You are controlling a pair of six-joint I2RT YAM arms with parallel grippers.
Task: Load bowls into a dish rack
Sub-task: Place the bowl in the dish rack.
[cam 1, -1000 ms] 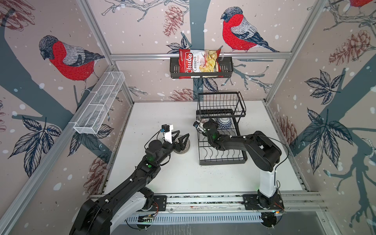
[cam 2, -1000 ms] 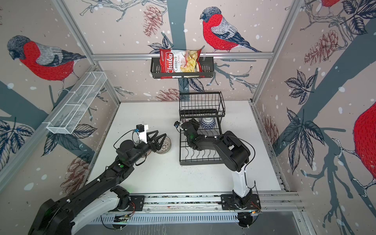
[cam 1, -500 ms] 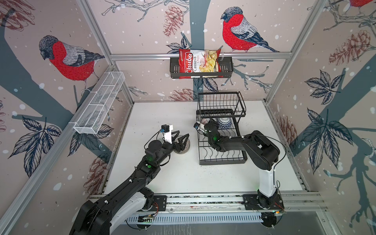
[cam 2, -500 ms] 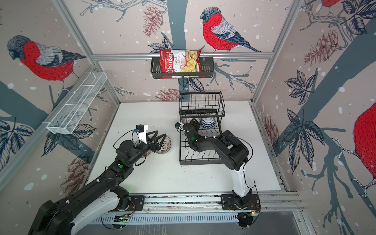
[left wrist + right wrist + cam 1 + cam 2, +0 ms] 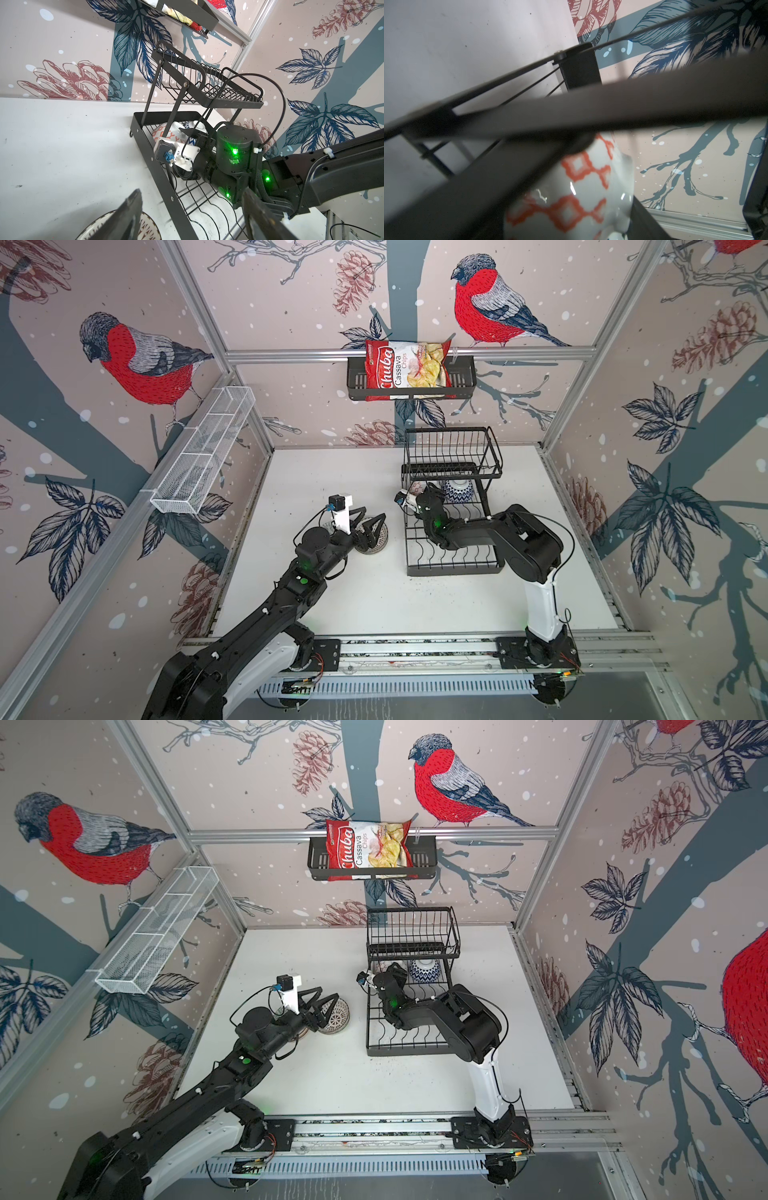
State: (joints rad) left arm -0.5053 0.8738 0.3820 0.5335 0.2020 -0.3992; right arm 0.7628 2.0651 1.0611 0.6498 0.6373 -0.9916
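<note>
The black wire dish rack (image 5: 453, 569) (image 5: 409, 1050) stands right of centre. A blue-patterned bowl (image 5: 457, 491) (image 5: 424, 971) sits upside down on its lower tier under the raised basket. Beside that bowl, my right gripper (image 5: 430, 492) reaches under the basket, shut on an orange-red patterned bowl (image 5: 571, 197) (image 5: 166, 133), which is tilted over the tier. A grey-patterned bowl (image 5: 374, 540) (image 5: 336, 1016) lies right side up on the table left of the rack. My left gripper (image 5: 374, 516) (image 5: 191, 199) hovers well above it, open, nothing between its fingers (image 5: 129, 216).
The rack's side wall (image 5: 145, 143) is close to the left gripper's right. A black wall basket with a chips bag (image 5: 409, 369) hangs on the back wall. A white mesh tray (image 5: 203, 456) is fixed to the left wall. The right arm's forearm (image 5: 528, 543) lies over the rack's front half.
My right gripper has moved slightly lower under the raised basket with the orange-red bowl. The left arm and the grey bowl have not moved.
</note>
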